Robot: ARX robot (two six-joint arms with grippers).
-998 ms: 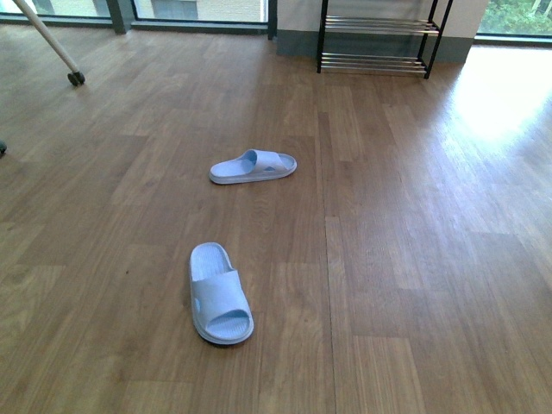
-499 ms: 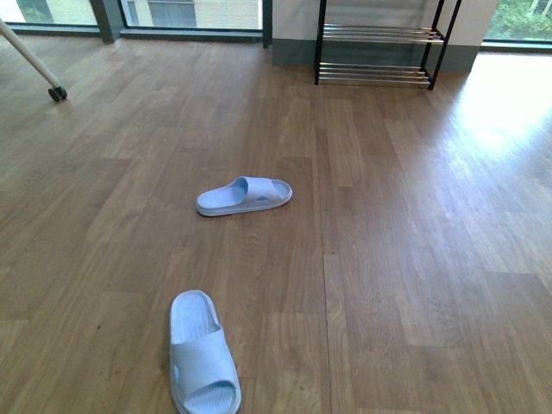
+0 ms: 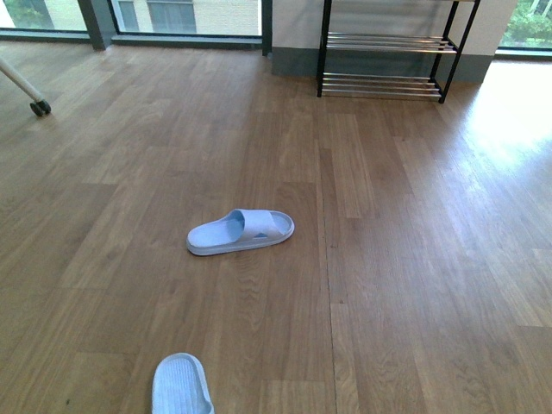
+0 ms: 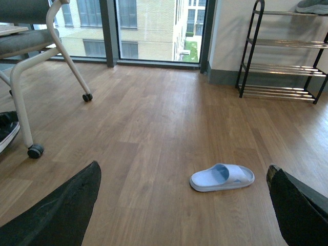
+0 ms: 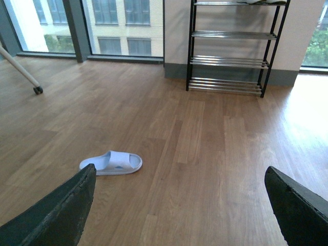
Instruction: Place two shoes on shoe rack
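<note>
Nothing for you to read right now: no lettering, number or logo resolves in any of the three views. The sandal (image 3: 241, 231) shows a plain pale-blue strap (any moulded mark is too small to make out), and the shoe rack (image 3: 379, 84) shows only shiny bars and a grey shoe.

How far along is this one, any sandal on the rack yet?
Nothing done: the far sandal lies mid-floor, the near sandal at the front view's bottom edge. Left gripper and right gripper are open, empty. Remaining: carry both to the shoe rack by the wall.
</note>
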